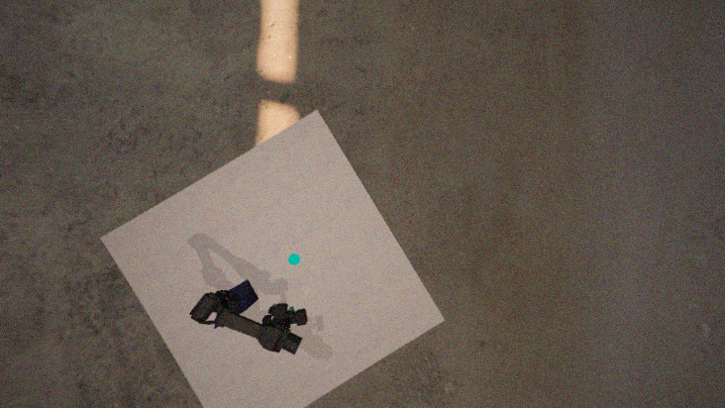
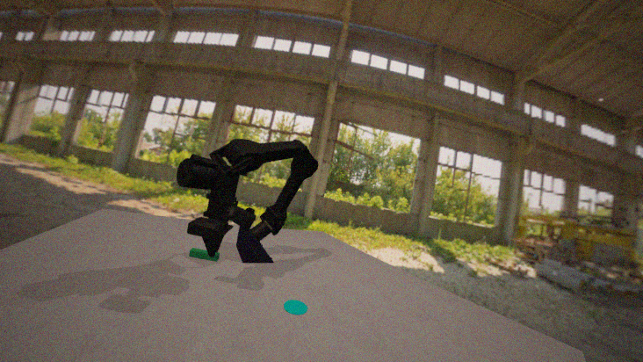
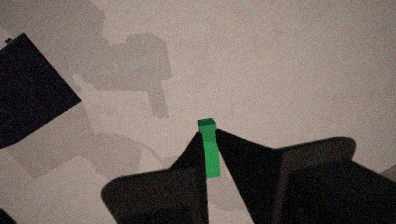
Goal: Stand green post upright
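Held in the air, green post (image 3: 210,150) clamped by gripper (image 3: 212,150)

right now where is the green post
The small green rectangular post is held in the air above the grey board, clamped in the black claw, left of the flat cyan circle.
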`<state>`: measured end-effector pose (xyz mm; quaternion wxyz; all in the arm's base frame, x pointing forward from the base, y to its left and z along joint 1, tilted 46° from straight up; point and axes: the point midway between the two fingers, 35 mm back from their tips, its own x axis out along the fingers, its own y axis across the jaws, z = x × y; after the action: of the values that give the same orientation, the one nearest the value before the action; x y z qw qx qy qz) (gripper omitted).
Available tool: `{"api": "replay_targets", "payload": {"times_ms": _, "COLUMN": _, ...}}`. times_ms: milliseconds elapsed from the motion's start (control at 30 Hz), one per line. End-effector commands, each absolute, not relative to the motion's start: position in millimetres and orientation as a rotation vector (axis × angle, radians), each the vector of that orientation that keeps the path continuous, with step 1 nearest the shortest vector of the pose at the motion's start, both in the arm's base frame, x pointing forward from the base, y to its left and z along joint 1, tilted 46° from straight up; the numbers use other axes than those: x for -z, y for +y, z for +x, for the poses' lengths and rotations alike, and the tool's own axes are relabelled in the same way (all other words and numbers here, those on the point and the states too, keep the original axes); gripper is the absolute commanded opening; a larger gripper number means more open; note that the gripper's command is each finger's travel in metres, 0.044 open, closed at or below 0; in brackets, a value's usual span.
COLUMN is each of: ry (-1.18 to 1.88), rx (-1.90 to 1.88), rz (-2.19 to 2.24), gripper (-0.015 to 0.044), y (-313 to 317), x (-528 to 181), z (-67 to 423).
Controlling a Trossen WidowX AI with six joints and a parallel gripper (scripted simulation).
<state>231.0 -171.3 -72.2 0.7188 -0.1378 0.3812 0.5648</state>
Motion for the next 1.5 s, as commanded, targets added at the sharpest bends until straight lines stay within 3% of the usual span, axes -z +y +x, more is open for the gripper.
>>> {"api": "replay_targets", "payload": {"times_ms": 0, "ry": 0.842, "rx": -1.251, "rz": -0.318, "gripper": 0.0023, "y": -182, "x": 61, "z": 230}}
{"api": "replay_targets", "payload": {"times_ms": 1467, "ry": 1.186, "rx": -0.919, "rz": 0.172, "gripper": 0.0023, "y": -159, "x": -8, "z": 279}}
